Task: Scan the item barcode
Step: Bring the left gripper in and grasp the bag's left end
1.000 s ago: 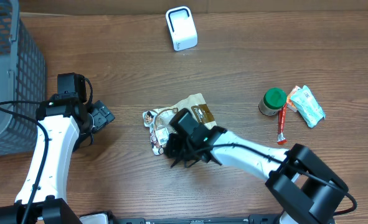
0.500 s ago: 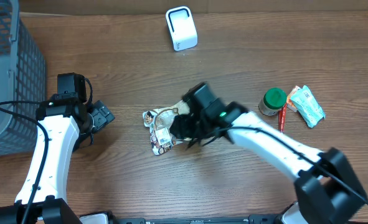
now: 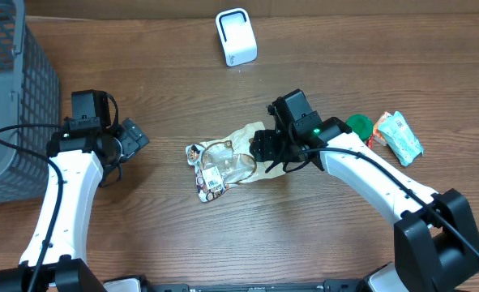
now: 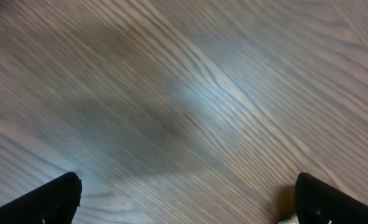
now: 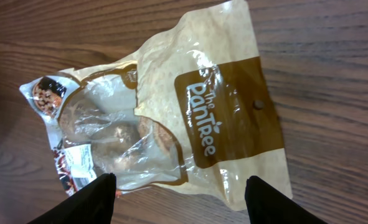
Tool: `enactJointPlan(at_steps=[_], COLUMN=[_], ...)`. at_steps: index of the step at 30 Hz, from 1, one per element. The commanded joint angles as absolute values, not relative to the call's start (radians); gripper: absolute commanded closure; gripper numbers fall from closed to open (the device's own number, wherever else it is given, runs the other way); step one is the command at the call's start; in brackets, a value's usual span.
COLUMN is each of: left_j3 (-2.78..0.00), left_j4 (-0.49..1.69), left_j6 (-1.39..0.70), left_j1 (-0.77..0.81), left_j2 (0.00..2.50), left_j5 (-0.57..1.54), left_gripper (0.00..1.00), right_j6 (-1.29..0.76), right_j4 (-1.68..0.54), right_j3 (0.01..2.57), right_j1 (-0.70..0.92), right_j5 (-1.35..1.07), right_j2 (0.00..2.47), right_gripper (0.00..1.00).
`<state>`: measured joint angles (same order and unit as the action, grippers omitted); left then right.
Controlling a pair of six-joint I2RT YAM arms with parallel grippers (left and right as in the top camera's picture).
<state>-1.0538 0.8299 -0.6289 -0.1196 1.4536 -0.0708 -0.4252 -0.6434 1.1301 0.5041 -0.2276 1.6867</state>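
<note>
Snack bag (image 3: 223, 161), one, flat on the table (image 3: 304, 235), printed face up.
White scanner (image 3: 236, 36) stood well beyond the bag, apart from it. Right fingers (image 5: 96, 199) hung spread wide above the bag's brown end, holding nothing. Left fingers (image 4: 53, 202) gaped fully wide over bare wood, well to the bag's left, also holding nothing.

Table (image 3: 320, 243): wood-grain top, smooth, low sheen. Snack pouch (image 5: 165, 106): clear window is glossy, crinkled plastic film. Its upper panel looks like matt kraft paper, with a brown printed label. Basket (image 3: 12, 97): grey plastic grid, matt. Scanner (image 3: 236, 36): smooth white plastic, slight gloss.
</note>
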Motion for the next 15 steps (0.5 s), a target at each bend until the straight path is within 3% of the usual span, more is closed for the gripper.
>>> enactJointPlan(at_steps=[1,2,3,4,6,11,15], left_j3=[-1.055,-1.055,-1.055,-1.054,-1.052,-1.049,-1.049], left_j4=[0.85,0.851,0.852,0.852,0.856,0.85,0.84], left_j6=[-0.617,-0.593,-0.561,-0.532,-0.465,-0.323,-0.329], left_j1=[-0.118,-0.114,-0.106,-0.093,-0.06,0.065,0.15], left_j2=[1.451,1.451,1.452,1.453,1.453,1.453,1.453], left_j5=[0.128,0.171,0.208,0.221,0.222,0.201,0.153], left_gripper=[0.27,0.53,0.67,0.71,0.71,0.48,0.42], right_j6=[-0.414,-0.414,-0.414,-0.414,-0.414,-0.369,-0.305], right_j4=[-0.638,-0.638,-0.638,-0.638,-0.647,-0.649,-0.659], right_j3=[1.131,1.131,1.131,1.131,1.131,1.131,1.131], right_j1=[0.503,0.503,0.503,0.503,0.503,0.504,0.503], right_j5=[-0.184,-0.184,-0.184,-0.184,-0.183,-0.18,-0.18], right_j2=[1.683,1.683,1.683,1.683,1.683,1.683,1.683], right_gripper=[0.32,0.32,0.32,0.32,0.3,0.21,0.15])
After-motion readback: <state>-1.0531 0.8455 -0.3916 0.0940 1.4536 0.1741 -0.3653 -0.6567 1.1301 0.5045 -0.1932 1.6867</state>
